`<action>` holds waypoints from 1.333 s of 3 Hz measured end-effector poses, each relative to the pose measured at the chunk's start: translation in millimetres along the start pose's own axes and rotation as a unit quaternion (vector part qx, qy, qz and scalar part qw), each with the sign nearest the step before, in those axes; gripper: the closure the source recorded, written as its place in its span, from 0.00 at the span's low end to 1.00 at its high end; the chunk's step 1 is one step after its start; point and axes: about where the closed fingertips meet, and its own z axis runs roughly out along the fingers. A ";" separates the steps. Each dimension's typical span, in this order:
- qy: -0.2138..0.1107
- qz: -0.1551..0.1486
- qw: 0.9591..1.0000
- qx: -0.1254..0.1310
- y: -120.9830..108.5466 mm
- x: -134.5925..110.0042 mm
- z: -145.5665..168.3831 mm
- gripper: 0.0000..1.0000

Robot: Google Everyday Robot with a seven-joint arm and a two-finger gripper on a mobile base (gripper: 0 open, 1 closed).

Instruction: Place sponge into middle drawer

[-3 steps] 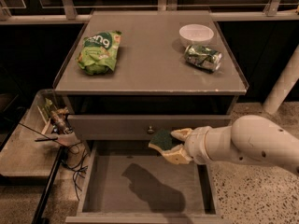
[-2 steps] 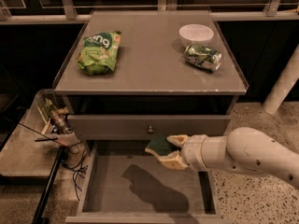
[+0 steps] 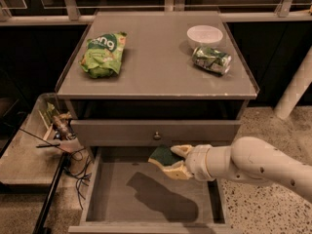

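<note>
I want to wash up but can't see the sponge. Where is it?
In the camera view, the sponge sits low near the centre, pinched in the gripper, above the open middle drawer and just below the knobbed drawer front.

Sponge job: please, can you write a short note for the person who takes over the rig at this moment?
Pincer: shut on the dark green and pale yellow foam sponge, held in the air above the back part of the wide grey wooden middle drawer.
Done: drawer is open, sponge is grasped.
Left: lower the sponge to the drawer floor, open the pincer, pull the arm out.
</note>
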 end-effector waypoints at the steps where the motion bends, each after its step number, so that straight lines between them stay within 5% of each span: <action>1: 0.005 0.013 1.000 -0.004 -4.2 14.6 13.0 1.00; 4: -0.001 0.053 0.998 -0.015 -15.8 87.9 82.3 1.00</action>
